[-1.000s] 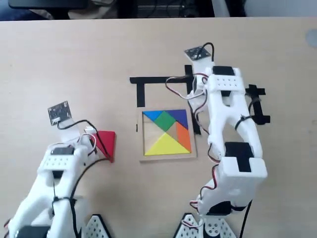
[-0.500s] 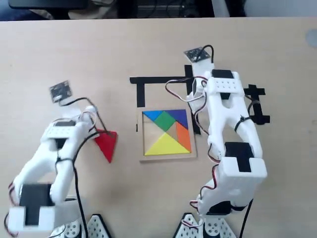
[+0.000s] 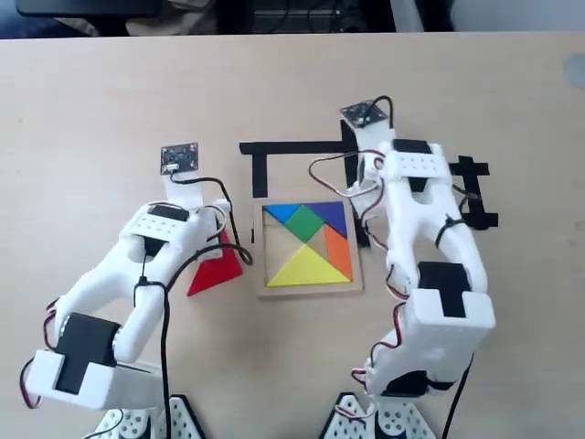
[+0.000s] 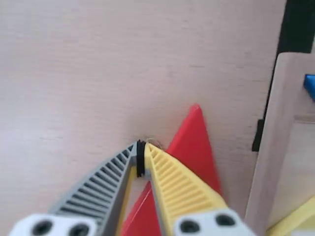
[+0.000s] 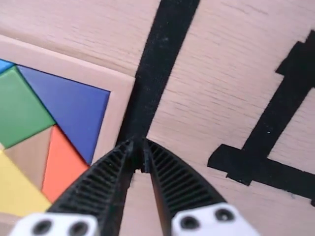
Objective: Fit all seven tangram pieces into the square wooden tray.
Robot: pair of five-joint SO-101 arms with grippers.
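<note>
- Tabletop (image 3: 110,91): red triangle (image 3: 216,274) beside tray (image 3: 311,290), half hidden under L arm (image 3: 137,274).
- L hand (image 4: 141,156) closed, tips over triangle.
- R hand (image 5: 139,152) closed over black tape (image 5: 162,59).

My left arm (image 3: 128,274) angles up from its base toward the left side of the wooden tray (image 3: 311,291). Its wrist is bent down, so the left gripper (image 4: 141,160) points at the desk (image 3: 91,91) just left of the tray. Its fingers (image 4: 172,182), one grey and one yellow, are pressed together tip to tip with no gap.

My right arm (image 3: 430,238) runs along the tray's right side, folded at the elbow, with the wrist lying beyond the tray's far right corner. The right gripper (image 5: 139,156) aims down just beside the tray's right rim. Its two black fingers (image 5: 106,187) are closed against each other at the tips.
</note>
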